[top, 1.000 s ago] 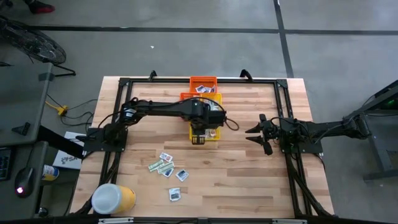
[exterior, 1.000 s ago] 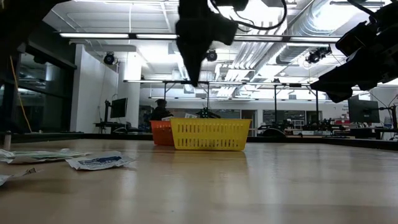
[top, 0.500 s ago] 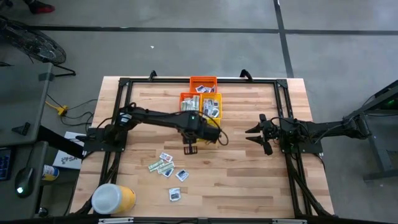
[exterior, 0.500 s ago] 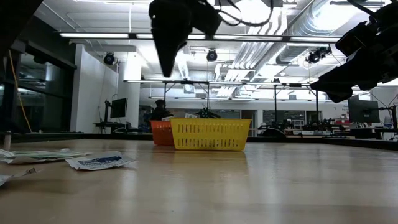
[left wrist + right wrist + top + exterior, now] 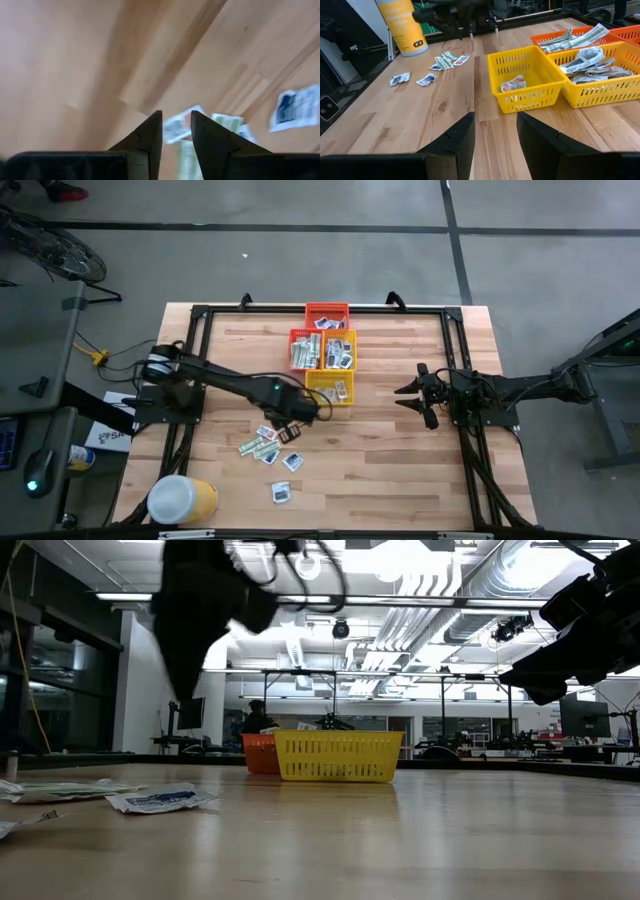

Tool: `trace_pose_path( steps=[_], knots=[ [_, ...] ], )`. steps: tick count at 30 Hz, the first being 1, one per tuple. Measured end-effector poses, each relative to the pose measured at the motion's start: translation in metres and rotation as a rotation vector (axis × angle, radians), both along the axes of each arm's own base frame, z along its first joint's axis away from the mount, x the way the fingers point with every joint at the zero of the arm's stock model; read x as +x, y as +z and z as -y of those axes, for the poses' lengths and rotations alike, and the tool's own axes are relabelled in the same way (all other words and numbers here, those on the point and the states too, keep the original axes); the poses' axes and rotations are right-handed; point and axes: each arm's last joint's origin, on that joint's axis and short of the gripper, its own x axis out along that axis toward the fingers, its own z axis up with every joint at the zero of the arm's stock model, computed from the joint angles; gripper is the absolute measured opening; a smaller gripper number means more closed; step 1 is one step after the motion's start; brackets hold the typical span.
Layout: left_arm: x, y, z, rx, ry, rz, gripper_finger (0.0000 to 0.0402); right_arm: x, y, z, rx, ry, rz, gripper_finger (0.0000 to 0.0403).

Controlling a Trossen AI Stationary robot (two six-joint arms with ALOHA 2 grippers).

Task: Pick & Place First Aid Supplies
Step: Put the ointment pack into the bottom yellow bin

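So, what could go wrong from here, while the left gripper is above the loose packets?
1. The packets lie close together, some touching, so the left gripper may lift two, or push one aside.
2. They are thin and flat on the table; the open fingers may slide over one and close on nothing.
3. The yellow basket stands close by; the arm might knock it on the way back.
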Motion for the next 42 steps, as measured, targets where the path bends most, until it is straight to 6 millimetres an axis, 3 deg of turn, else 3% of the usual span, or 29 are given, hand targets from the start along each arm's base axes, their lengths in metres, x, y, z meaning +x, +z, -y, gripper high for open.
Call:
trace_pose_path(
  steps=[6, 13, 20, 30, 42],
  knots=[
    [-0.021, -0.03, 0.003, -0.154, 0.335, -0.056, 0.0099, 0.0, 0.0, 0.0, 0.0, 0.0, 0.0, 0.0139],
    [-0.029, -0.054, 0.001, -0.149, 0.474, -0.068, 0.0099, 0.0, 0.0, 0.0, 0.0, 0.0, 0.0, 0.0139],
    [-0.032, -0.058, -0.001, -0.125, 0.481, -0.074, 0.0109, 0.0, 0.0, 0.0, 0.0, 0.0, 0.0, 0.0139],
    [-0.046, -0.075, -0.004, -0.08, 0.552, -0.127, 0.0209, 0.0, 0.0, 0.0, 0.0, 0.0, 0.0, 0.0139],
    [-0.039, -0.083, -0.002, -0.134, 0.504, -0.034, 0.0195, 0.0, 0.0, 0.0, 0.0, 0.0, 0.0, 0.0139]
  ],
)
